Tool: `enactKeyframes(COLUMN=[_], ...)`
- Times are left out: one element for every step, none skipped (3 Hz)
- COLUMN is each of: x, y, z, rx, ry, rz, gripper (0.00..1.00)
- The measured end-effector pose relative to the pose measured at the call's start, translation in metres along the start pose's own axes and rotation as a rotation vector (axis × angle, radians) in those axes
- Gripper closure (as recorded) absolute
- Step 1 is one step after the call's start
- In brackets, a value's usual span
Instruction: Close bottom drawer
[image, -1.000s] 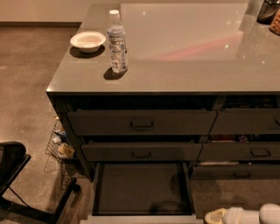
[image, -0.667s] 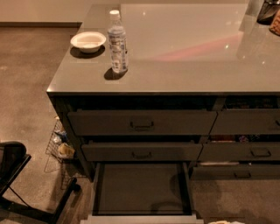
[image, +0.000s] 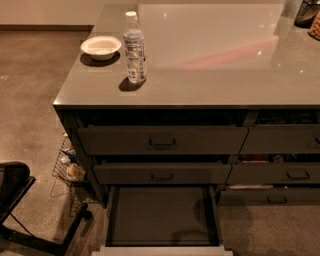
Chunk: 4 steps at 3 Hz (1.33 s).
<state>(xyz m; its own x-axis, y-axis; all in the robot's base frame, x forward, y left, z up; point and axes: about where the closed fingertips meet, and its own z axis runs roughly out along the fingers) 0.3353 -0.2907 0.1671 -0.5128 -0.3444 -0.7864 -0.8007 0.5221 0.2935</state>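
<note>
The bottom drawer is the lowest of three wide dark grey drawers and is pulled far out toward me. Its dark box interior is empty, and its pale top edge runs along the frame's bottom. Its front and handle are cut off below the frame. The two wide drawers above it stand slightly ajar. The gripper is not in view.
A grey counter carries a plastic water bottle and a white bowl near its left end. Narrower drawers stack at the right. A wire basket sits on the floor at the left, with a black chair base beside it.
The pale arm end seen at the bottom right a second ago has moved down out of the frame. The drawer has not moved.
</note>
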Motion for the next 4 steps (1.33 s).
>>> enactKeyframes(x=[-0.002, 0.006, 0.000, 0.000], y=[0.001, -0.001, -0.011, -0.011], z=[-0.001, 0.052, 0.088, 0.088], rx=[-0.001, -0.067, -0.106, -0.106], ry=[0.001, -0.061, -0.094, -0.094], rz=[-0.002, 0.022, 0.016, 0.016], gripper=[1.00, 1.00, 1.00, 1.00])
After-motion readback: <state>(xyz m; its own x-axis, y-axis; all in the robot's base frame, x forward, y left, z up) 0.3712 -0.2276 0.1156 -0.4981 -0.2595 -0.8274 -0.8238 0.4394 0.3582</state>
